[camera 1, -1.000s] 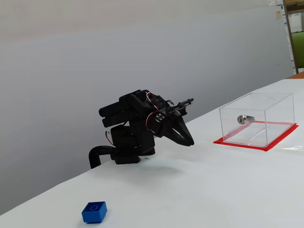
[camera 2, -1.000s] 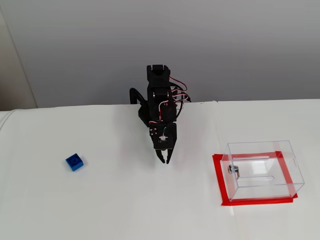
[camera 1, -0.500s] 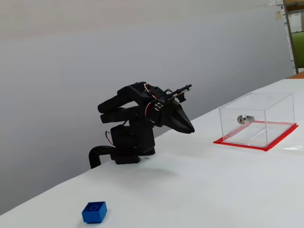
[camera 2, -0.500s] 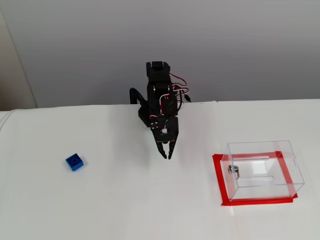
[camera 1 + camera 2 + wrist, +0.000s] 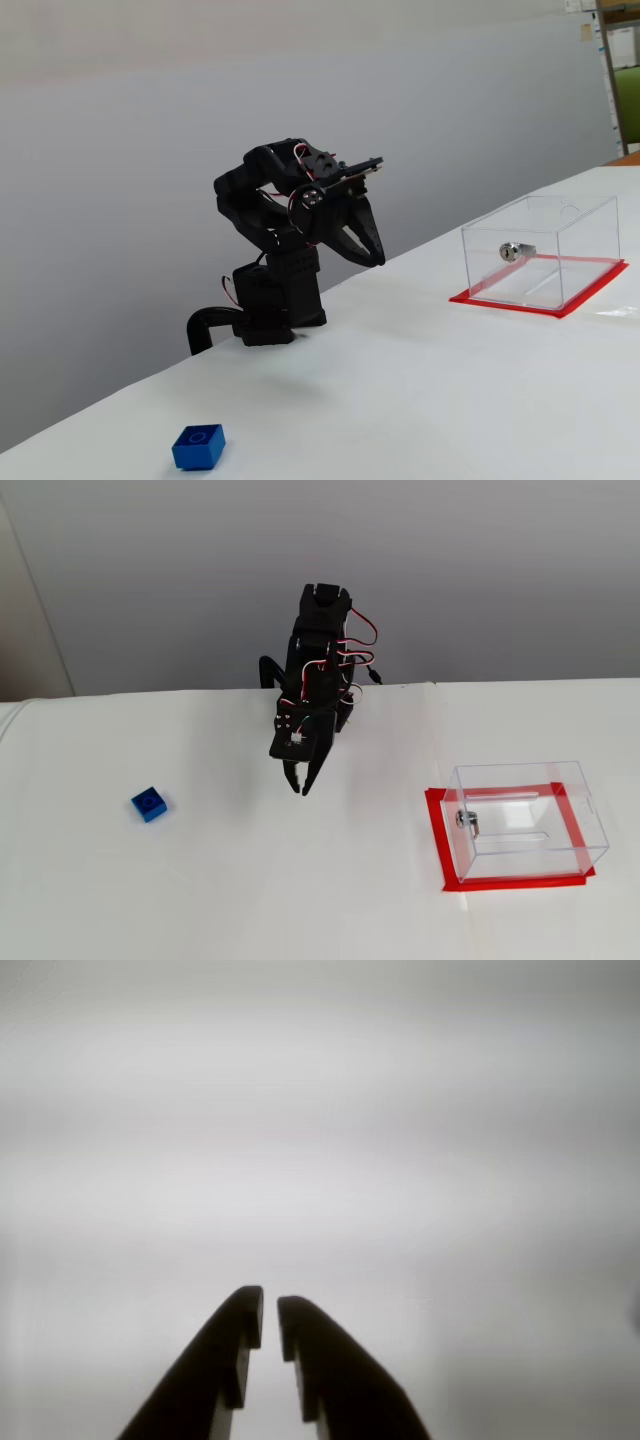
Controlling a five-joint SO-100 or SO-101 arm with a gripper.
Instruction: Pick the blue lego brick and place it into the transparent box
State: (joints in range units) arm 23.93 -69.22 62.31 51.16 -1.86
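Note:
The blue lego brick [image 5: 149, 803] lies on the white table at the left in a fixed view, and near the bottom left edge [image 5: 198, 446] in the other. The transparent box [image 5: 525, 852] stands at the right on a red base sheet [image 5: 436, 830], with a silver lock [image 5: 515, 251] on one face. My gripper [image 5: 298, 786] hangs above the table between them, far from both and pointing down. In the wrist view the gripper [image 5: 270, 1310] shows two dark fingers [image 5: 225, 1360] with only a slim gap and nothing between them. The gripper [image 5: 372, 258] also shows raised over the table.
The arm's black base [image 5: 270, 315] is clamped at the table's back edge, by a grey wall. Shelving [image 5: 625, 70] shows at the far right. White table top [image 5: 300, 880] stretches between brick and box.
The arm has lifted and swung toward the brick's side; the gripper tips moved left in the high fixed view. Brick and box have not moved.

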